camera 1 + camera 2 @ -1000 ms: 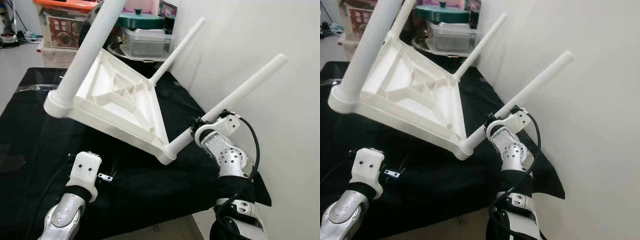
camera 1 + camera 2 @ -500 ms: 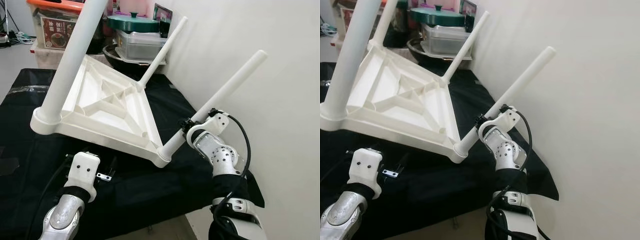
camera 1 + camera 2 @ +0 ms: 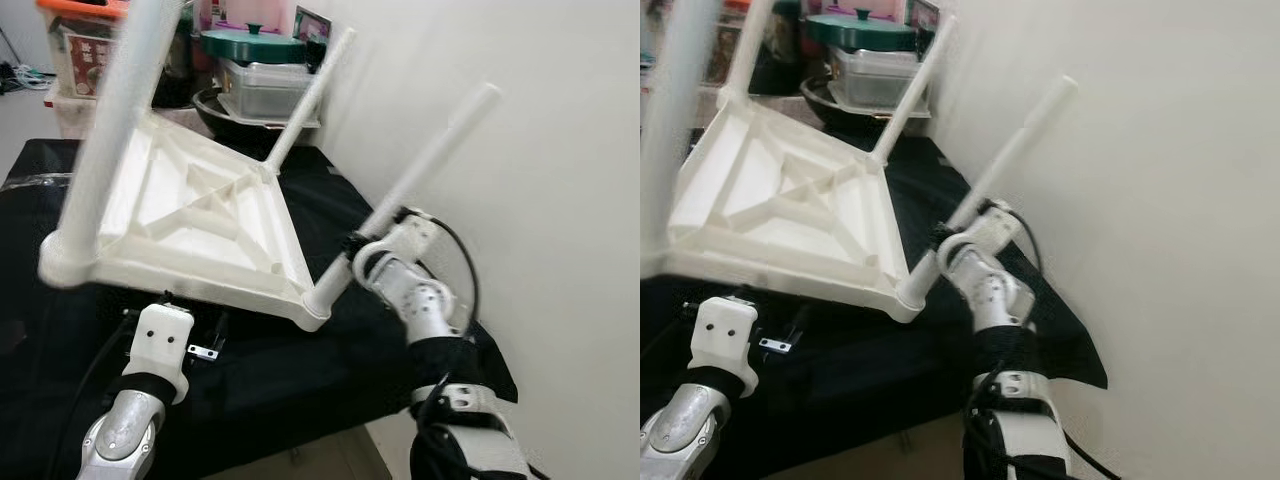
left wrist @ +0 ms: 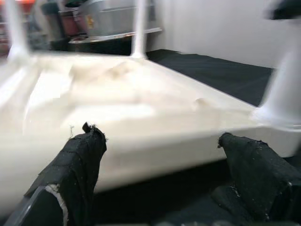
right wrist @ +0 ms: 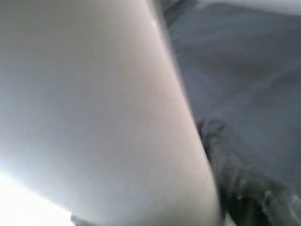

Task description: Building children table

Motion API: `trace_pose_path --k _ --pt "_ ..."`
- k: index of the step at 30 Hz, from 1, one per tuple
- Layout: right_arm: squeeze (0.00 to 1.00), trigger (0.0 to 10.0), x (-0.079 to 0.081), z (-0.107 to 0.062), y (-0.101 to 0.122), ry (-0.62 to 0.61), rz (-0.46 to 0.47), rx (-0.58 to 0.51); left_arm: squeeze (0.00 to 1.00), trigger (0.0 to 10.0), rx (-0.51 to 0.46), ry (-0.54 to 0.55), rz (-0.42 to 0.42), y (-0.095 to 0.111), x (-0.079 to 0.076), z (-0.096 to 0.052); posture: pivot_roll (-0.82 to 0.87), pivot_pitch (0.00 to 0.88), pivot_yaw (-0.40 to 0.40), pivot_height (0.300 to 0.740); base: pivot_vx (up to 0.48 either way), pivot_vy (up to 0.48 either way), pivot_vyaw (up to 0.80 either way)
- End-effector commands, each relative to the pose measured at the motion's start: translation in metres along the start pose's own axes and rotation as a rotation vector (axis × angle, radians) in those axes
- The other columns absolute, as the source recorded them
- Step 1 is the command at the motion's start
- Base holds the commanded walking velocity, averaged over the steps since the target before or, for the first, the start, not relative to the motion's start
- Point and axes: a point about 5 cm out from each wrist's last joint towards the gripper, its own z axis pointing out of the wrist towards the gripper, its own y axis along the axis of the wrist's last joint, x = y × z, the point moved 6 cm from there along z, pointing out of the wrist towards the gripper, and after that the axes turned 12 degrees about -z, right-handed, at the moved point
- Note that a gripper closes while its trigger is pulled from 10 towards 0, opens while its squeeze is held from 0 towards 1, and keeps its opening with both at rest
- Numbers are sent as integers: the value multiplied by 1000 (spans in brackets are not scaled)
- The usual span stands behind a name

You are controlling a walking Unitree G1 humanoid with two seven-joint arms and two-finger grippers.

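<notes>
The left gripper (image 4: 160, 165) is hovering low over the black cloth (image 3: 300, 380), its two padded, frayed fingers (image 4: 77, 165) spread apart before the smooth rim of the white plastic table (image 3: 200, 220). The table is hanging upside down and tilted above the cloth, showing ribbed moulding underneath. The right gripper (image 3: 358, 250) is clamping one round leg (image 3: 420, 175). Beyond, lidded plastic boxes (image 3: 265, 85) are standing stacked by the plain wall (image 3: 540, 150).

Nearest table leg (image 3: 110, 130) blurs (top cut off by frame).
</notes>
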Motion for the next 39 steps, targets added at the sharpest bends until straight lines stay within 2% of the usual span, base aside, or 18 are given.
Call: trace_pose_path --k 1,3,8,11,13,16,17,18,19,20,21,22,24,27,30,32,34,39 --pt "1000 10000 30 0 -52 83 -29 127 0 10000 -6 -10 -3 2 -3 0 138 0 -157 740 0 0 0" --pt "1000 10000 36 -5 -34 115 -88 55 0 10000 -5 -11 -3 1 -3 0 128 0 -148 740 0 0 0" --pt "1000 10000 43 -12 -13 144 -151 -34 0 10000 -3 -15 -2 1 -3 1 125 0 -145 740 0 0 0" --pt "1000 10000 46 -26 17 155 -230 -185 0 10000 -1 -17 -3 1 -3 2 121 0 -140 740 0 0 0" --pt "1000 10000 46 -30 26 152 -254 -232 0 10000 -1 -18 -2 1 -3 2 117 0 -137 740 0 0 0" --pt "1000 10000 45 -41 54 145 -301 -352 0 10000 -1 -19 0 0 -3 2 115 0 -137 740 0 0 0" --pt "1000 10000 45 -41 54 145 -301 -352 0 10000 -1 -19 0 0 -3 2 115 0 -137 740 0 0 0" --pt "1000 10000 42 -48 71 122 -354 -426 0 10000 -2 -19 2 1 -2 3 112 0 -137 740 0 0 0" --pt "1000 10000 42 -48 71 122 -354 -426 0 10000 -2 -19 2 1 -2 3 112 0 -137 740 0 0 0" --pt "388 10000 34 -56 88 76 -404 -486 0 10000 -2 -18 6 0 -2 3 105 0 -135 740 0 0 0" --pt "0 10000 30 -59 96 54 -429 -512 0 10000 -2 -18 9 0 -2 3 105 0 -135 740 0 0 0" --pt "0 10000 30 -59 96 54 -429 -512 0 10000 -2 -18 9 0 -2 3 105 0 -135 740 0 0 0" --pt "0 10000 17 -68 119 -9 -476 -572 0 10000 -3 -20 23 0 -3 3 98 0 -132 740 0 0 0" --pt "0 10000 12 -72 129 -35 -494 -595 0 10000 -4 -22 30 0 -4 3 98 0 -132 740 0 0 0" --pt "0 10000 3 -82 154 -82 -521 -651 0 10000 -3 -23 35 0 -4 3 87 0 -126 740 0 0 0" --pt "0 10000 3 -82 154 -82 -521 -651 0 10000 -3 -23 35 0 -4 3 87 0 -126 740 0 0 0" --pt "0 10000 3 -87 169 -70 -520 -679 0 10000 -1 -23 36 -1 -4 5 83 0 -123 740 0 0 0" --pt "0 10000 6 -85 187 -31 -528 -688 0 10000 -2 -22 43 -1 -3 7 90 0 -133 740 0 0 0"
